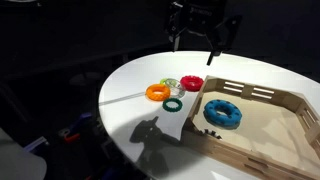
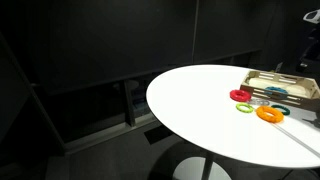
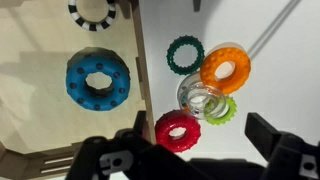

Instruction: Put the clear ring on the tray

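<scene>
The clear ring [image 3: 203, 97] lies on the white table, overlapping a pale green ring [image 3: 224, 111] and touching an orange ring [image 3: 225, 68]. It shows faintly in an exterior view [image 1: 170, 84]. The light wooden tray [image 3: 138, 60] stands beside the rings, seen in both exterior views [image 1: 250, 92] [image 2: 296, 80]. My gripper [image 3: 203, 142] [image 1: 197, 40] is open and empty, high above the rings, its fingers either side of the red ring [image 3: 177, 130] and the clear ring in the wrist view.
A blue ring [image 3: 98, 80] and a black-and-white ring [image 3: 92, 10] lie in the tray. A dark green ring [image 3: 185, 54] lies by the tray wall. A thin grey shadow [image 3: 270, 30] runs across the table [image 1: 130, 110]. The surroundings are dark.
</scene>
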`<state>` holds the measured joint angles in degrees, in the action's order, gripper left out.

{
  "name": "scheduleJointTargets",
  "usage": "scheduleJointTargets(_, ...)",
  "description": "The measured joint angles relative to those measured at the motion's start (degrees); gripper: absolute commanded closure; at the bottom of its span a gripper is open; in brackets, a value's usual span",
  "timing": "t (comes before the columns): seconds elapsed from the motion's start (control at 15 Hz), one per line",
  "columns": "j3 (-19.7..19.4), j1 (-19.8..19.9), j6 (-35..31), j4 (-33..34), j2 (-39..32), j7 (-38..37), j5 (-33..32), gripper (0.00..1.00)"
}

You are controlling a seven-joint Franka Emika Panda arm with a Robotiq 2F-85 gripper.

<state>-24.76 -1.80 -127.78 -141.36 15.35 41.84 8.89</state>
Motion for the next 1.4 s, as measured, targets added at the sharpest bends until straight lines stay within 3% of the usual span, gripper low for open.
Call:
scheduleJointTargets(0.73,5.1,4.2,0.0,0.1,-0.7,0.0,0.0,0.00)
scheduleJointTargets(1.4,11.8,4.4,-0.1,3.0,-2.8,-2.9,-0.2,0.00)
